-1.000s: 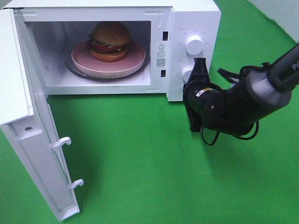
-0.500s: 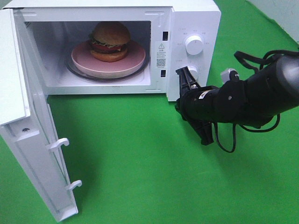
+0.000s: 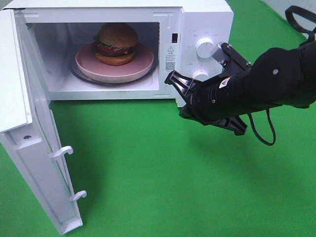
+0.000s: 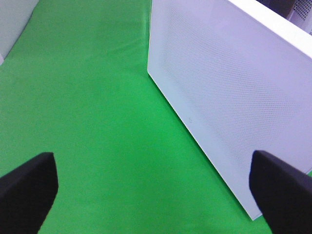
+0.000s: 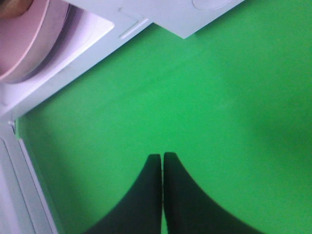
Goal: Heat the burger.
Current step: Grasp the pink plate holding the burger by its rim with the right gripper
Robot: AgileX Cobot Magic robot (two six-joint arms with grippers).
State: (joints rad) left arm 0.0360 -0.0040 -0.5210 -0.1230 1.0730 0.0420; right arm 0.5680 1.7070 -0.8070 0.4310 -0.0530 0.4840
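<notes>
Burger (image 3: pixel 116 43) on plate (image 3: pixel 143 61) inside microwave (image 3: pixel 207 19), door (image 3: pixel 22 94) wide open. Right gripper (image 3: pixel 173 78) pressed together, empty, above cloth (image 3: pixel 148 173) just before microwave. Left gripper (image 4: pixel 153 190) spread apart, empty, near door.

A warning-triangle sticker (image 3: pixel 170 56) on the microwave (image 3: pixel 207 19) frame carries print seemingly too small to read.

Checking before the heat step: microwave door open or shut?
Open. The door stands swung out wide, and the burger on its pink plate shows uncovered inside the microwave.
</notes>
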